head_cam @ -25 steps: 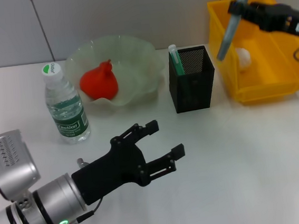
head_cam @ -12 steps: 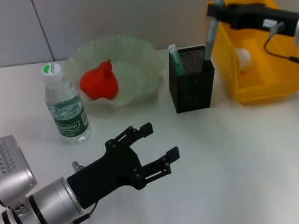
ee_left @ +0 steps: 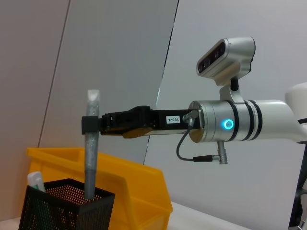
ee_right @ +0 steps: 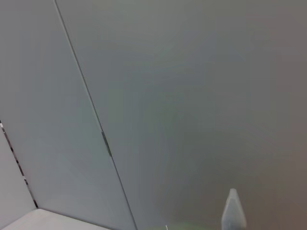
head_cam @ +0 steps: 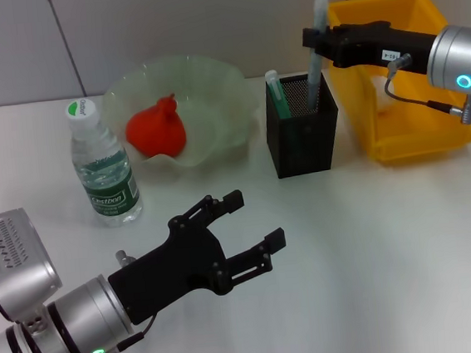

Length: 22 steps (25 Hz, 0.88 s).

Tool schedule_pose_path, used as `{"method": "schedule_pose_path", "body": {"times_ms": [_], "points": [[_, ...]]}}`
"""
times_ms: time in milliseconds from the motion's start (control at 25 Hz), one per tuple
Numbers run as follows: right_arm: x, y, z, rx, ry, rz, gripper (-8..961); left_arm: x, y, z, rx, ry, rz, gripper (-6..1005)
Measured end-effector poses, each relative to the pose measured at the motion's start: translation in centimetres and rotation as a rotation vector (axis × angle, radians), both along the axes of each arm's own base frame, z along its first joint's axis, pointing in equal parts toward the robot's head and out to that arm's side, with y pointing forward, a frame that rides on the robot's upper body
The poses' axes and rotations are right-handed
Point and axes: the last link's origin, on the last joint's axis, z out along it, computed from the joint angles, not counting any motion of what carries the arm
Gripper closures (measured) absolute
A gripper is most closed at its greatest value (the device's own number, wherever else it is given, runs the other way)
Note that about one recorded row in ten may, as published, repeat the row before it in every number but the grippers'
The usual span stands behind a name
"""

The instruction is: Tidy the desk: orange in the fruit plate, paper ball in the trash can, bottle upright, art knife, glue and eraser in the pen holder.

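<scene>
Starting at the left, the left gripper (head_cam: 252, 222) is parked low over the white table (head_cam: 375, 238), fingers spread wide with nothing between them. Just behind it the water bottle (head_cam: 101, 164) is stood upright already, green-and-white cap on top. Next over, the orange (head_cam: 157, 127) is sat in the pale green fruit plate (head_cam: 218, 86). Then the black mesh pen holder (head_cam: 301, 124), where a green-capped glue stick (head_cam: 273, 85) is seen poking out at one corner. The grey art knife (head_cam: 315, 52) is held near-vertical, its lower end dipped inside the holder, and it's clamped near its top by the right gripper (head_cam: 316, 39). Furthest right, the yellow trash can (head_cam: 420, 138) is sat behind the right arm.
</scene>
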Motion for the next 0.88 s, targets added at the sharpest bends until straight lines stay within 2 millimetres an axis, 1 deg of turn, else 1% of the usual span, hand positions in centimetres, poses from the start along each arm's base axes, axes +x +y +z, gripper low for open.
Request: {"method": "schedule_pose_path", "body": {"times_ms": [200, 520, 840, 880], "points": [[-0.5, 0.4, -0.4, 0.014, -0.018, 0.013, 767, 0.0, 0.0, 0.0, 0.001, 0.0, -0.001, 130], [-0.9, 0.5, -1.7, 0.0, -0.102, 0.05, 751, 0.1, 0.1, 0.0, 0.001, 0.0, -0.002, 129], [-0.4, 0.2, -1.7, 0.007, -0.111, 0.052, 736, 0.0, 0.1, 0.0, -0.002, -0.003, 0.004, 129], [-0.3, 0.2, -1.6, 0.008, -0.11, 0.053, 689, 0.0, 0.1, 0.0, -0.002, -0.003, 0.004, 130]]}}
